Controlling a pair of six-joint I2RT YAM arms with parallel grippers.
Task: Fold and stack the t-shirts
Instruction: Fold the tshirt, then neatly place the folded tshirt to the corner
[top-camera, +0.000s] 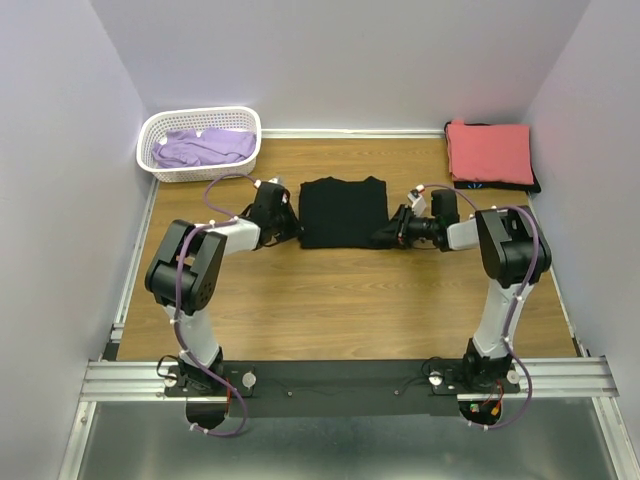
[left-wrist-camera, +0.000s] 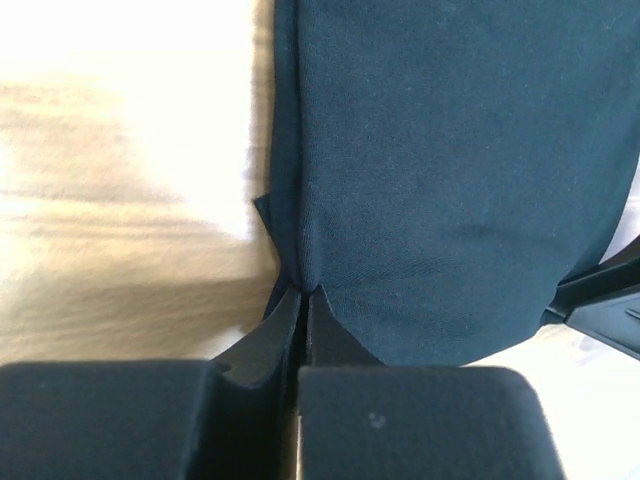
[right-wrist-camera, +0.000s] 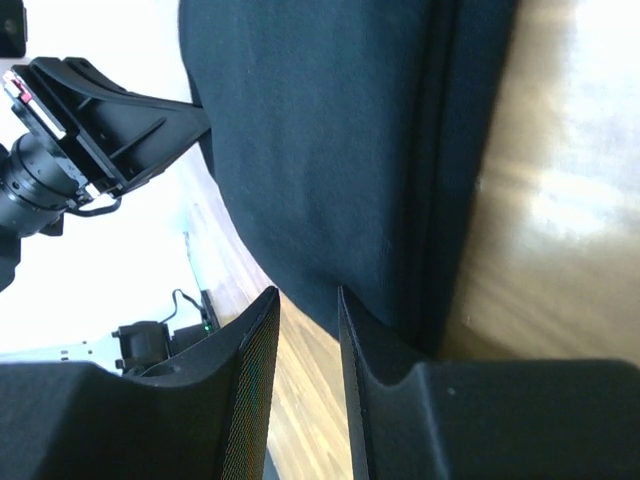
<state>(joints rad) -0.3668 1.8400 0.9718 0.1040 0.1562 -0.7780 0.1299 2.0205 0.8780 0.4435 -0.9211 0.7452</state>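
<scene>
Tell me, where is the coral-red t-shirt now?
In the top view, the coral-red t-shirt lies folded in the far right corner of the table, on a dark garment.

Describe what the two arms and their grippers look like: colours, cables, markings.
The left arm and right arm have black joint housings and white links, with purple cables looped along them. The left gripper and right gripper have matte black angular fingers; no markings show.

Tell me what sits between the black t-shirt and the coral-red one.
Nothing loose: bare table separates the black t-shirt and the coral-red t-shirt. Only the right gripper, at the shirt's right edge, is on that side.
</scene>
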